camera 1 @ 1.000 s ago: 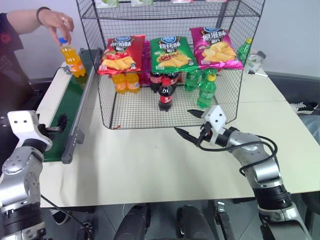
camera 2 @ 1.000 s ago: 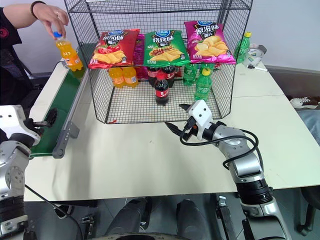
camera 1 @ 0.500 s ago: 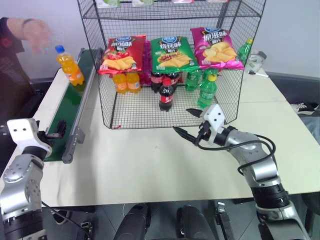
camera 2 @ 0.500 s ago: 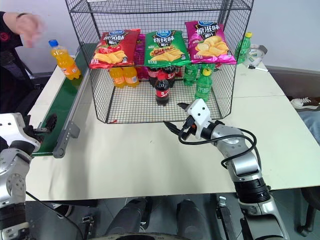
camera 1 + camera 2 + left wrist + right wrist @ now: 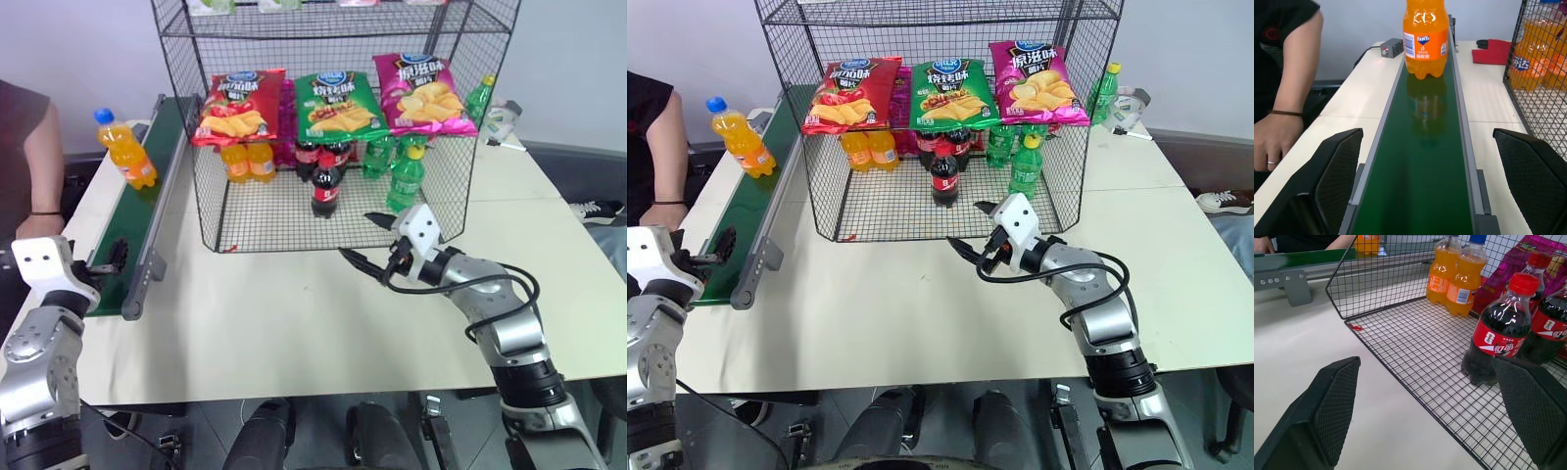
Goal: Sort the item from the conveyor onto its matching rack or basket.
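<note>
Orange soda bottle (image 5: 125,150) stands upright on the green conveyor (image 5: 137,211), at twelve o'clock from the left gripper (image 5: 1425,196) with fingers spread, likely smooth, rigid, liquid-heavy, best pinched mid-body; right gripper (image 5: 366,238) also spread.

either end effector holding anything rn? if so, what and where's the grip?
Nothing is held. The left end effector is open at the conveyor end, short of the orange soda bottle. The right end effector is open, empty, before the wire rack.

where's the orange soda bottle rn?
The orange soda bottle stands upright on the conveyor toward its far end, left of the wire rack, ahead of the open left pincer.
</note>
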Robot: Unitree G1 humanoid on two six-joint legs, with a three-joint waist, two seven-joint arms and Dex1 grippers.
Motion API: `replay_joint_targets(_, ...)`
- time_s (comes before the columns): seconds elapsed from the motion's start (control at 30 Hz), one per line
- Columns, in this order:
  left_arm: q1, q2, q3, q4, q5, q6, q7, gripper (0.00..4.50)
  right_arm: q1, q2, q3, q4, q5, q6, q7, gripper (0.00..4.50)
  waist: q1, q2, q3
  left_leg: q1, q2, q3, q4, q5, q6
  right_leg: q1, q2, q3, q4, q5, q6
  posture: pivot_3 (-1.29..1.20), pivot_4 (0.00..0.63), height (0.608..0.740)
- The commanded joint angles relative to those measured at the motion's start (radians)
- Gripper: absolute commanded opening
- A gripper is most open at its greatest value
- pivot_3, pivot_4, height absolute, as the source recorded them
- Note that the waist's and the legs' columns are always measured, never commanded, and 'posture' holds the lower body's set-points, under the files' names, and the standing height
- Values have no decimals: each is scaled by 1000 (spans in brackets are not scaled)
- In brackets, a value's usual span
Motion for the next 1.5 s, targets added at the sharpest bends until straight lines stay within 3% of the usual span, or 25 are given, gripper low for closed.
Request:
replay_joint_targets(0.03,5,9,38,-37,0,-44,-1,4452,-19,4,-3,-12,3,-15,-2,4500,0,0,0,0,0,0,0,0,0,0,0,0,0,0,0,0,150,740)
replay_joint_targets(1.5,-16,2,69,-21,-31,-121,7,4452,-28,12,0,0,-1,-26,-1,4500,0,0,0,0,0,0,0,0,0,0,0,0,0,0,0,0,150,740)
